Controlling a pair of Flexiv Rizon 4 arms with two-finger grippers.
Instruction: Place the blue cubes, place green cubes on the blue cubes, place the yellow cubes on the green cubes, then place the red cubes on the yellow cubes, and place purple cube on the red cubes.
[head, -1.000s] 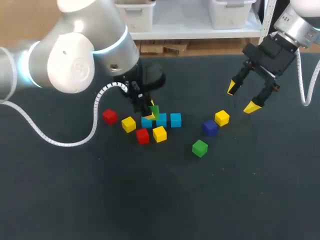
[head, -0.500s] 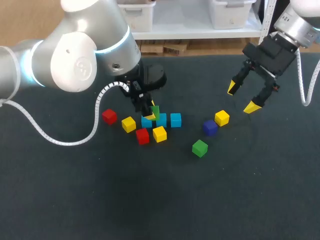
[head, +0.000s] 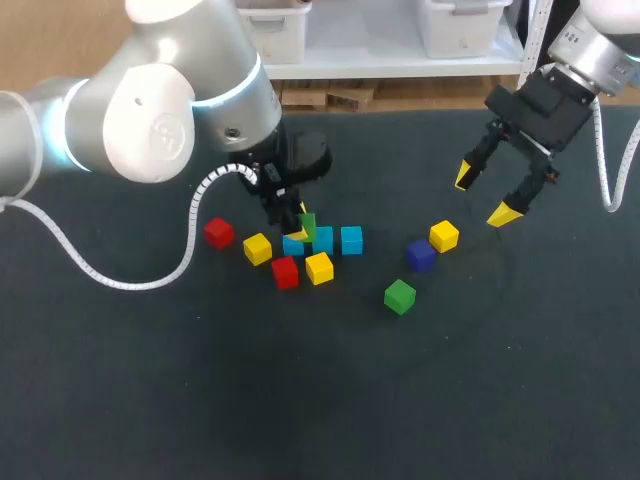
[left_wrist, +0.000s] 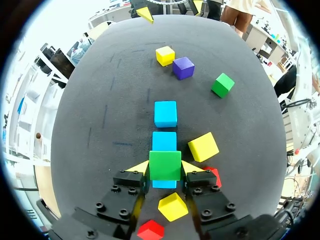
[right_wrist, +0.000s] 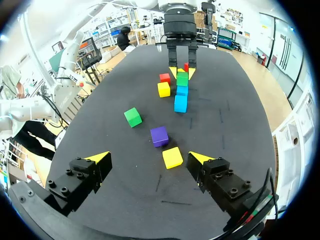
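Little has moved in the last second: your left arm's elbow has crept slightly up and right, while the left gripper (head: 302, 222) stays clamped on the held green cube (head: 309, 225) just left of the frame's centre, over the left end of the row of blue cubes (head: 351, 239). Just below and left of that row you have two yellow cubes (head: 257, 248) (head: 319, 268) and two red cubes (head: 219, 233) (head: 285, 272); to the right lie the purple cube (head: 420, 255), a third yellow cube (head: 444, 236) and the loose green cube (head: 400, 296). Your right gripper (head: 484, 195) hangs unchanged in the upper right, fingers wide apart around nothing.
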